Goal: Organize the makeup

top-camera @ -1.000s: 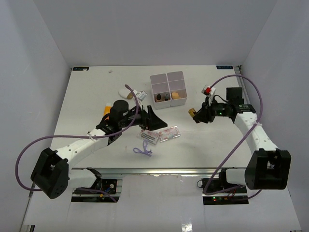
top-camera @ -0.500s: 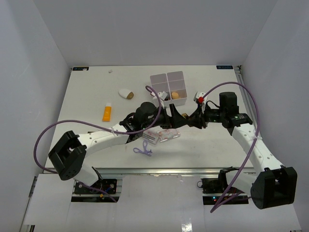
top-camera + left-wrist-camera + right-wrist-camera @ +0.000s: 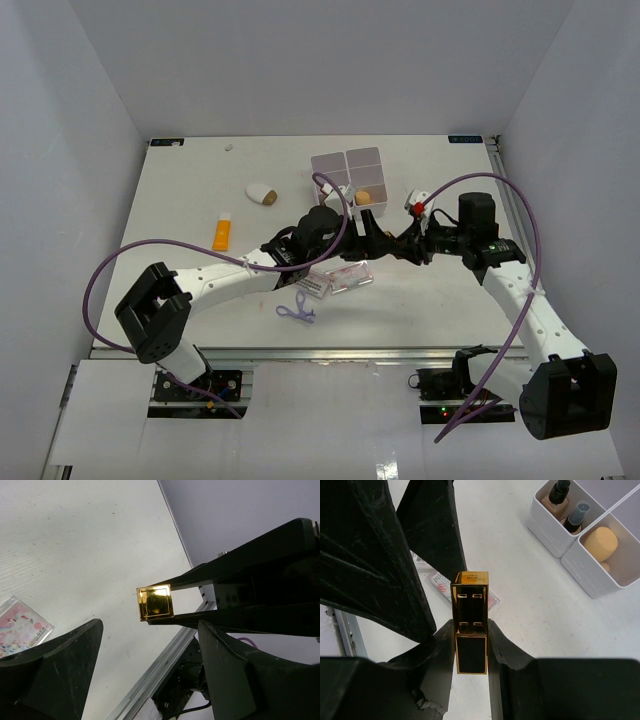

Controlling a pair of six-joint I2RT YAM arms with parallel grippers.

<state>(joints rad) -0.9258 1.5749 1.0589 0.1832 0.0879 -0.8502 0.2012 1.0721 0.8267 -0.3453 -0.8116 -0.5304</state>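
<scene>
Lipstick case (image 3: 470, 600): square in section, gold upper part with small cut-out windows, glossy black lower part; it is held in the air above the desk (image 3: 180, 200), in front of the white box (image 3: 330, 163).
Right hand (image 3: 470, 630): narrow, its two fingers clamped on the black lower part of the case.
Left hand (image 3: 149, 627): wide, one finger on each side of the gold end and apart from it.
Left wrist view only: the case end-on, a shiny gold square with a raised rim, poking out from between the right hand's long black fingers.
Right wrist view only: the case's long side, and the box contents, namely two small bottles (image 3: 559, 495) with dark caps in one compartment and a tan-orange sponge (image 3: 601, 540) in the next.
Top view only: both arms meet just in front of the box; a white oval piece (image 3: 263, 193) and a yellow-orange tube (image 3: 221, 233) lie to the left, well apart from the hands, and a thin purple tool (image 3: 297, 311) lies near the front edge.
Clear packets (image 3: 333, 280): flat on the desk beneath the left arm, with pink-red print.
Writing: small dark letters on the case's gold top face, too small to read; the packet print is not legible.
</scene>
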